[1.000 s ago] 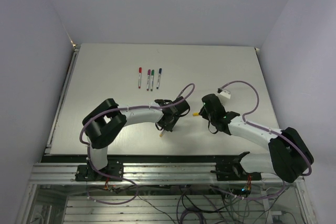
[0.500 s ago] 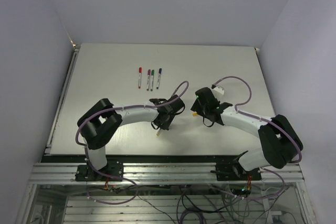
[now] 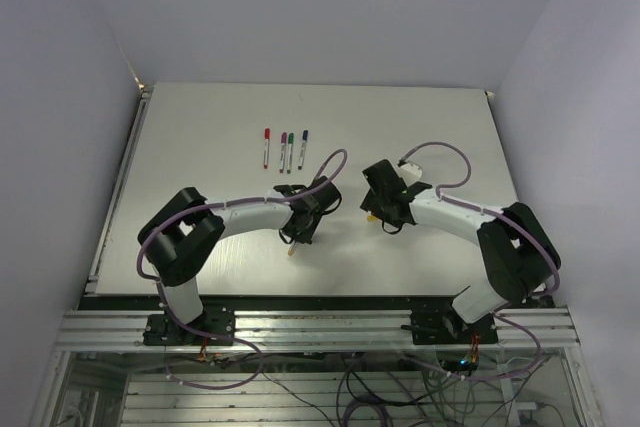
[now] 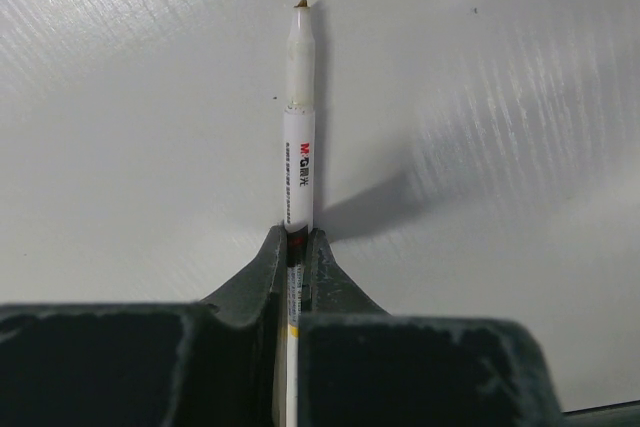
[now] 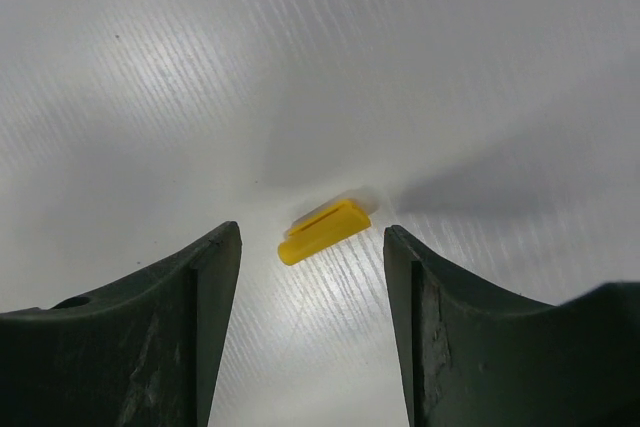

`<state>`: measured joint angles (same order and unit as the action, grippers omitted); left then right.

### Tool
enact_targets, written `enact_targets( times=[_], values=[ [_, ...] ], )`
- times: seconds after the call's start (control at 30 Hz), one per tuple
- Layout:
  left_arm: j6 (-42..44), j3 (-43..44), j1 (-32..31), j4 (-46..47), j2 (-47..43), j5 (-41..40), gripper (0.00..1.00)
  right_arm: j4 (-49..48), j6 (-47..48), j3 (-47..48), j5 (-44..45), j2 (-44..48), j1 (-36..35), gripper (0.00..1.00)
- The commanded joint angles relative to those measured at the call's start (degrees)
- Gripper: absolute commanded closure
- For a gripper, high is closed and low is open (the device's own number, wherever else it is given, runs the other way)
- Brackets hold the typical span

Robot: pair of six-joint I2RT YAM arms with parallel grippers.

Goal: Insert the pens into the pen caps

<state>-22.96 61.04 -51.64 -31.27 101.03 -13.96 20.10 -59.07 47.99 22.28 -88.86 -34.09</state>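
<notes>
The left claw [image 4: 297, 239] is pinching the pen [image 4: 300, 117] tight by its rear half, leaving the bare yellowish tip jutting forward, free to enter a cap. The right claw [image 5: 310, 247] is standing wide, its jaws straddling the yellow cap [image 5: 323, 231], which is lying untouched on its side on the table [image 5: 480, 47], apparently so they can close on it. Four capped pens [image 3: 284, 150] are lying in a row farther back, so this pair is likely the last.

White arms [image 3: 255, 213], black joints [image 3: 185, 239], lilac cables [image 3: 440, 145]
</notes>
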Motion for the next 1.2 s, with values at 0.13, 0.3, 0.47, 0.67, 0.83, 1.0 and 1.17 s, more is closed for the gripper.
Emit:
enact_targets(
  times=[0.13,0.3,0.47,0.67,0.83,1.0,1.17],
  values=[
    [0.11,-0.65,0.77,0.68,-1.37,0.84,0.93,3.45,-2.38,1.60,-1.02,-2.83,0.03,0.42],
    [0.03,-0.47,1.00,0.51,-1.02,0.70,0.93,2.36,-2.75,1.06,-1.93,-4.09,0.07,0.45],
    [-0.15,-0.52,1.22,0.85,-1.01,1.10,0.93,2.56,-2.91,1.16,-1.46,-5.89,0.03,0.56],
    [-0.24,-0.57,1.28,0.96,-0.93,1.29,0.93,3.55,-3.17,1.14,-0.89,-7.50,0.05,0.76],
    [-0.42,-0.57,1.28,1.31,-0.84,1.80,0.93,4.72,-3.19,1.23,-0.33,-8.80,0.07,0.88],
    [-0.41,-0.45,1.43,1.33,-0.46,2.08,0.93,5.28,-2.95,1.06,-0.32,-9.73,0.07,0.85],
    [-0.33,-0.30,1.46,1.30,-0.14,2.57,0.93,6.32,-3.10,1.48,0.48,-10.96,0.07,0.69]
  ],
)
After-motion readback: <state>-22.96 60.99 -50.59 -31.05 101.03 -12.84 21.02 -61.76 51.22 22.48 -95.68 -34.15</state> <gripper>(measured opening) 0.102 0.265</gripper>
